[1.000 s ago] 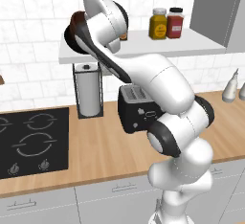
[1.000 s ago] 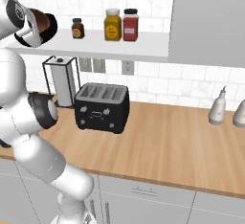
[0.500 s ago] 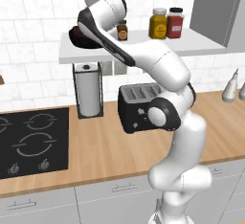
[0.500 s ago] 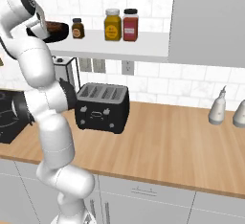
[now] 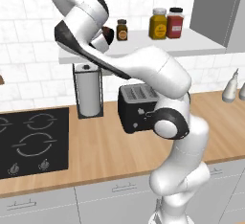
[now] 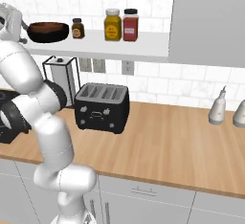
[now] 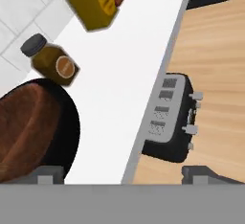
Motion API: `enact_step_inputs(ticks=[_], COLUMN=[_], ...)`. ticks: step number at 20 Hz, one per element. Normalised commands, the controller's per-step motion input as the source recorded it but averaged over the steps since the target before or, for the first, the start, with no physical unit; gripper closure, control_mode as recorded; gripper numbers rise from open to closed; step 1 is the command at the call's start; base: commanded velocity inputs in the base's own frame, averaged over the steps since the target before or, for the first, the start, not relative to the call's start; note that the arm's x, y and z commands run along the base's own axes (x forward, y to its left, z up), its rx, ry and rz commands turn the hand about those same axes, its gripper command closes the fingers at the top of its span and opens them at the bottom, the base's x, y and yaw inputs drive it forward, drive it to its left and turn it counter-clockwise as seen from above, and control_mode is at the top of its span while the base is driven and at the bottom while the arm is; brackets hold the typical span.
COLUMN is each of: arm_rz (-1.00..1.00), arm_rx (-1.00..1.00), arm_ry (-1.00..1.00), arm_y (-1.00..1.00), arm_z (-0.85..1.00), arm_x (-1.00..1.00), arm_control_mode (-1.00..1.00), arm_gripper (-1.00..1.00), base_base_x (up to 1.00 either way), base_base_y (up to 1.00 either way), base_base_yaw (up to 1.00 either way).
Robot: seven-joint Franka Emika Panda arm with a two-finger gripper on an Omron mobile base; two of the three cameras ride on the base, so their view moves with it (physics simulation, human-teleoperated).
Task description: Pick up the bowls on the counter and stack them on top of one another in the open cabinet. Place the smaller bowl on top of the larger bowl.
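Looking along the white shelf [image 6: 143, 46], I saw the brown bowl [image 6: 46, 27] nested inside the black bowl [image 6: 48, 35] at the shelf's left end, close to the front edge. A small brown jar [image 6: 78, 28] stood just beside them, with a yellow jar [image 6: 113, 24] and a red jar [image 6: 130, 25] farther right. Bare shelf lay between the bowls and the front lip. My arm was raised high over the bench [image 6: 182, 146], and the gripper [image 7: 123, 173] sat spread wide, holding nothing, beside the bowls. A toaster [image 6: 102, 106] stood below.
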Motion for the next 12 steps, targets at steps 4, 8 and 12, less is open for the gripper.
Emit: enact_step_inputs(ticks=[4, 8, 12], arm_rz=[0.0, 0.07, -0.08], arm_rx=[-0.16, -0.2, -0.06], arm_ry=[-0.03, 0.05, 0.18], arm_y=[-0.09, 0.11, -0.07], arm_z=[-1.0, -1.0, -0.58], arm_x=[-1.0, -1.0, -0.62], arm_control_mode=[-1.0, -1.0, -1.0], arm_gripper=[-1.0, -1.0, -1.0], base_base_x=[0.0, 0.0, 0.0], base_base_y=[0.0, 0.0, 0.0], base_base_yaw=[0.0, 0.0, 0.0])
